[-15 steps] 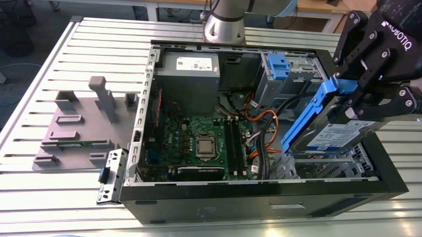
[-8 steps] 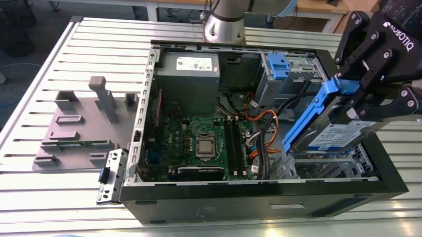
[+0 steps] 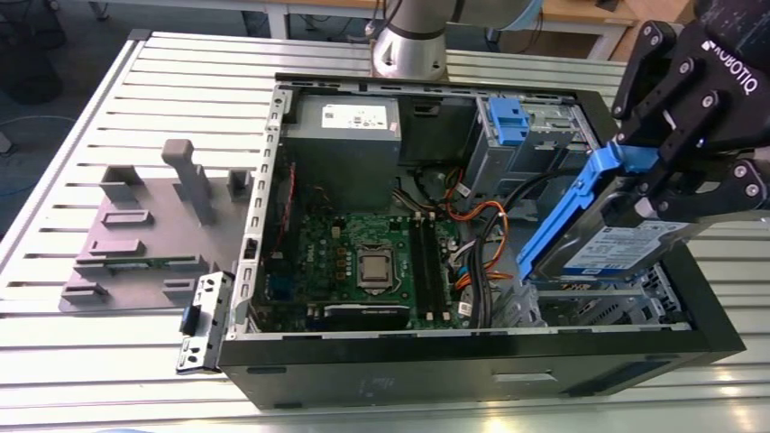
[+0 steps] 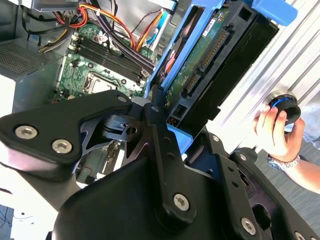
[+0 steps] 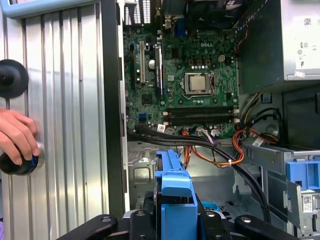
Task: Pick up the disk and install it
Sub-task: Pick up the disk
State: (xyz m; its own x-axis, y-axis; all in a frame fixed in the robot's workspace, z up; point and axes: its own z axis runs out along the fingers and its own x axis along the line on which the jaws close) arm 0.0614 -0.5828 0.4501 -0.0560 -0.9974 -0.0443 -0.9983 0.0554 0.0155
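Note:
My black gripper (image 3: 655, 185) is shut on the disk (image 3: 608, 245), a silver hard drive with a blue-and-white label and blue plastic rails. I hold it tilted above the open computer case (image 3: 481, 347), over its corner at the exterior view's right. In the second wrist view the disk (image 4: 212, 60) shows its green circuit-board underside and connector, clamped between the fingers (image 4: 156, 117). In the first wrist view the disk's blue rail (image 5: 175, 192) rises between the gripper's black links, above the case's metal floor.
Inside the case lie the motherboard (image 3: 367, 262), a grey power-supply box (image 3: 349, 122), orange and black cables (image 3: 475, 216) and a blue latch (image 3: 511, 122). A grey fixture (image 3: 144, 234) stands on the slatted table (image 3: 72, 144). A person's hand (image 4: 277, 130) grips a black knob (image 5: 15, 162) beside the case.

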